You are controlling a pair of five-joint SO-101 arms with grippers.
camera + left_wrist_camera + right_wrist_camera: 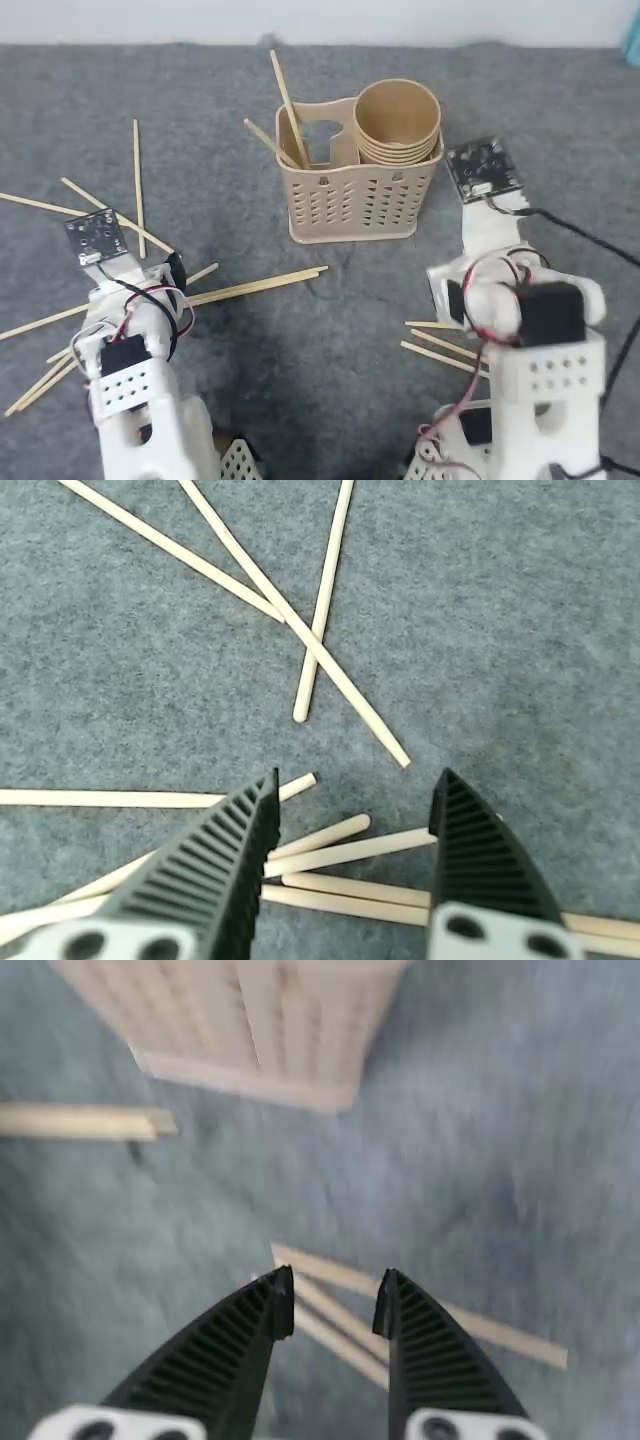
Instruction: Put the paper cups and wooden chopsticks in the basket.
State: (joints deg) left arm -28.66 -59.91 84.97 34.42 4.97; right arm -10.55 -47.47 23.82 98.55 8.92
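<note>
A beige slotted basket (350, 205) stands at the middle back and holds a stack of paper cups (398, 120) and a few wooden chopsticks (288, 95). My left gripper (357, 785) is open just above several chopsticks (340, 852) lying on the grey mat; three more crossed chopsticks (300, 630) lie farther out. My right gripper (335, 1280) is open and hovers over a few chopsticks (500, 1335), with the basket (260, 1030) beyond it. These right-hand chopsticks (440, 345) lie beside the right arm (530, 330).
Loose chopsticks are scattered over the left half of the mat (320, 400), among them a long pair (260, 287) in front of the basket. The left arm (130, 350) stands at the lower left. A black cable (590, 240) runs off to the right.
</note>
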